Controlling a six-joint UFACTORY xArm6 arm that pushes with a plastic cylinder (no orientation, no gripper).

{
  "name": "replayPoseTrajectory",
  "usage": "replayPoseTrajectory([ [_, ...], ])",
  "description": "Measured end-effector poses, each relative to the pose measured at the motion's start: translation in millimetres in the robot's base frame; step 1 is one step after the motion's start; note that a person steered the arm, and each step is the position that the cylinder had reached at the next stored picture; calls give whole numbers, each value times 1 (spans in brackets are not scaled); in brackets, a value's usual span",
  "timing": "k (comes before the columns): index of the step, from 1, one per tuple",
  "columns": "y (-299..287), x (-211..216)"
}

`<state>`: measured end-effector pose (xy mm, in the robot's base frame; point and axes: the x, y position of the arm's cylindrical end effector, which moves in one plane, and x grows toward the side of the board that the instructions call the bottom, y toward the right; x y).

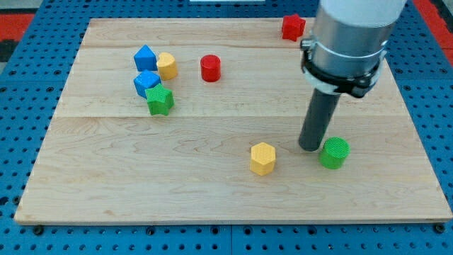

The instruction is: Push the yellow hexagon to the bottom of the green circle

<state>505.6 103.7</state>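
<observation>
The yellow hexagon (262, 158) lies on the wooden board, low and right of the middle. The green circle (334, 152) lies to its right, about a block's width and a half away. My tip (310, 146) rests on the board between them, right beside the green circle's left edge and apart from the yellow hexagon. The arm's grey body (350, 39) rises above it at the view's top right.
At the upper left sit two blue blocks (145, 58) (147, 83), a yellow heart-shaped block (167, 66) and a green star (160, 100) close together. A red cylinder (210, 68) lies near the top middle. A red block (293, 27) sits at the top edge.
</observation>
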Motion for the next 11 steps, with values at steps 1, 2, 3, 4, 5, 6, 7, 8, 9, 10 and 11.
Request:
replayPoseTrajectory([
  [1, -80, -23],
  [2, -153, -24],
  [3, -162, 11],
  [4, -153, 34],
  [5, -133, 38],
  [6, -109, 6],
  [7, -9, 18],
  [8, -4, 28],
  [9, -45, 32],
  [10, 19, 66],
  [11, 5, 66],
])
